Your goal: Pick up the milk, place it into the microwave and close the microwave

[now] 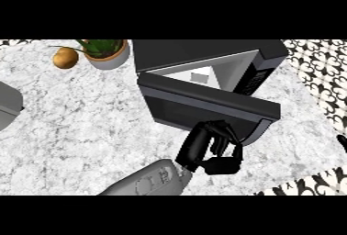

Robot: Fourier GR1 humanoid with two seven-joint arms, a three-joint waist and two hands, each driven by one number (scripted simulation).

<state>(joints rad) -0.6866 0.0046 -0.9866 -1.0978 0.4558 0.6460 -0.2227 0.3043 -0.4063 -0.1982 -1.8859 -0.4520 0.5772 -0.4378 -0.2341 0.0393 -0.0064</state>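
Your left hand (207, 149) sits against the microwave (203, 73) door (203, 103), which is partly swung shut, fingers curled and grasping nothing. The microwave stands on the marble counter (81, 119).

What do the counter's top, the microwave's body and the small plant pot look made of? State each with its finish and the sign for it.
White, grey-veined counter top: looks like polished marble or similar stone, judging by the mottled veining.
Dark grey boxy microwave: probably painted metal or plastic with a matt finish; flat, even faces, no glare.
Small round pale-grey plant pot: likely glazed ceramic, smooth and plain, though plastic cannot be ruled out.
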